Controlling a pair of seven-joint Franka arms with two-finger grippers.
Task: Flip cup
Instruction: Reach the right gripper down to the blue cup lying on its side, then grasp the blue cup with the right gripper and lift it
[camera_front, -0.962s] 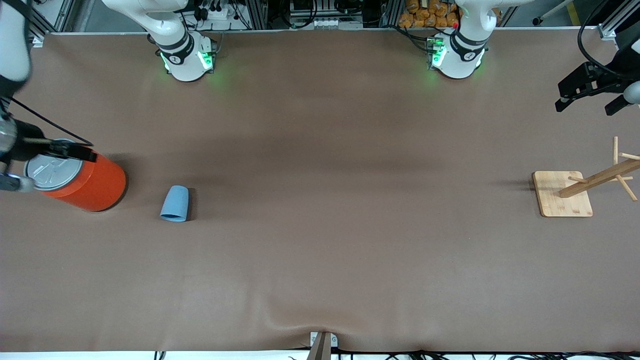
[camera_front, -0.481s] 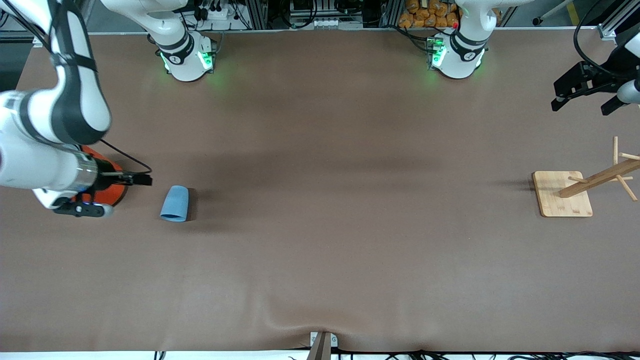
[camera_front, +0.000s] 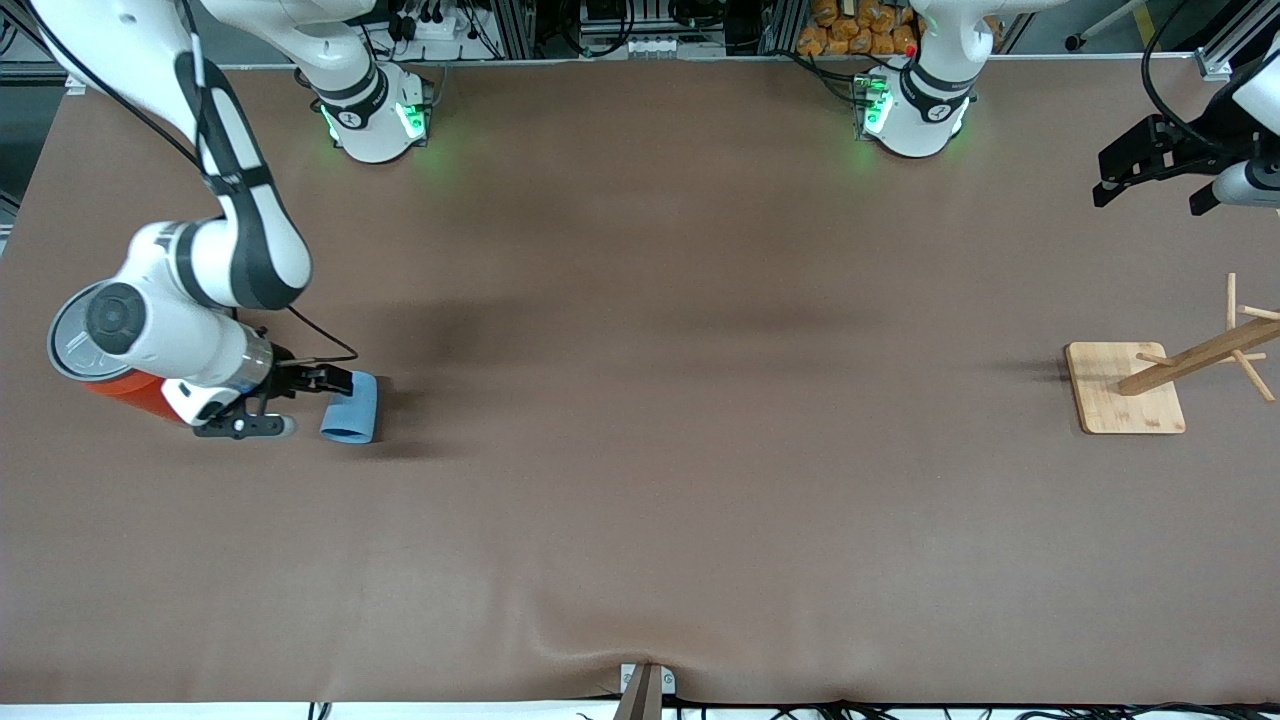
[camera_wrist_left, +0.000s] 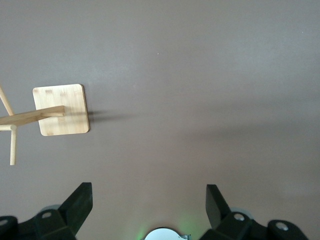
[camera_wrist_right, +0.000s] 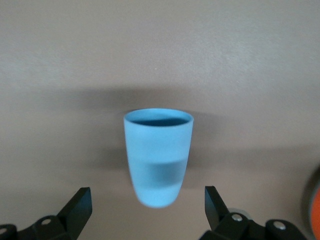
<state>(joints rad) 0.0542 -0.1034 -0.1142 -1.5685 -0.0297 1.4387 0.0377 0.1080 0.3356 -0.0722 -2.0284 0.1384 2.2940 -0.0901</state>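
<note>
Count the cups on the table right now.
1. The cup lies on its side toward the right arm's end of the table, beside the can, with the right gripper open at it. None seems hidden.

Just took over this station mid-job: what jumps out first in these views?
The right tool, open, sits low beside the light-blue cup, which lies on its side near the right arm's end of the table. The orange can stands partly hidden under that arm. The left tool waits open above the wooden rack.
</note>
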